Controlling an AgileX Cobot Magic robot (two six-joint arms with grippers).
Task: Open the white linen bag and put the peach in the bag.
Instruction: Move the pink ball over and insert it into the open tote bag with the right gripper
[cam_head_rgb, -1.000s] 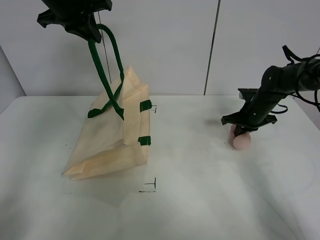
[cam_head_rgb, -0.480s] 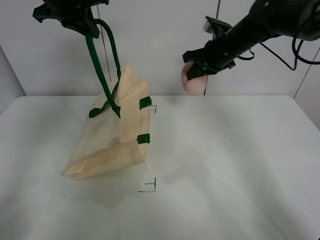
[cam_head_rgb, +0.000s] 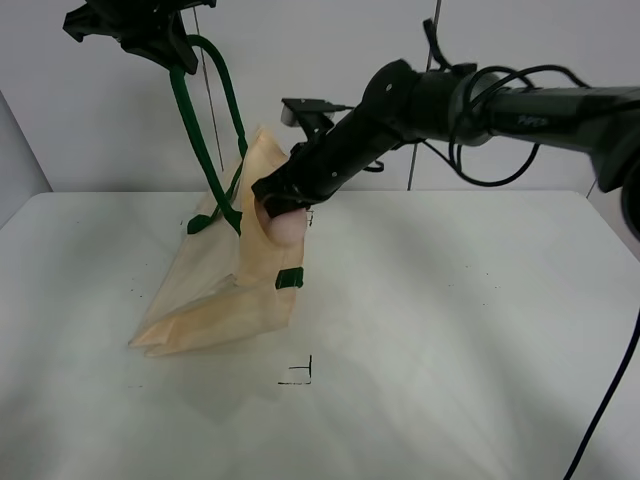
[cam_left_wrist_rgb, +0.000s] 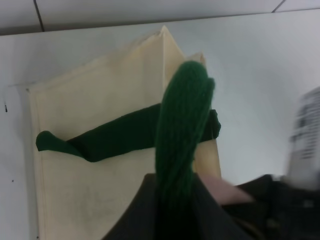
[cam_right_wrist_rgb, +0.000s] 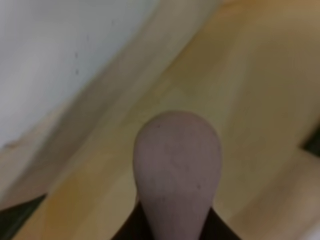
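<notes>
White table, pale wall behind. Upper left of frame: left gripper clamped on the green strap handle, white linen bag hanging tilted, bottom edge on the table. Centre: right gripper closed around the peach, right at the bag's rim.

Place: robot lab test bench
Desk: bare white desk with black corner marks
Walls: plain white panels
</notes>
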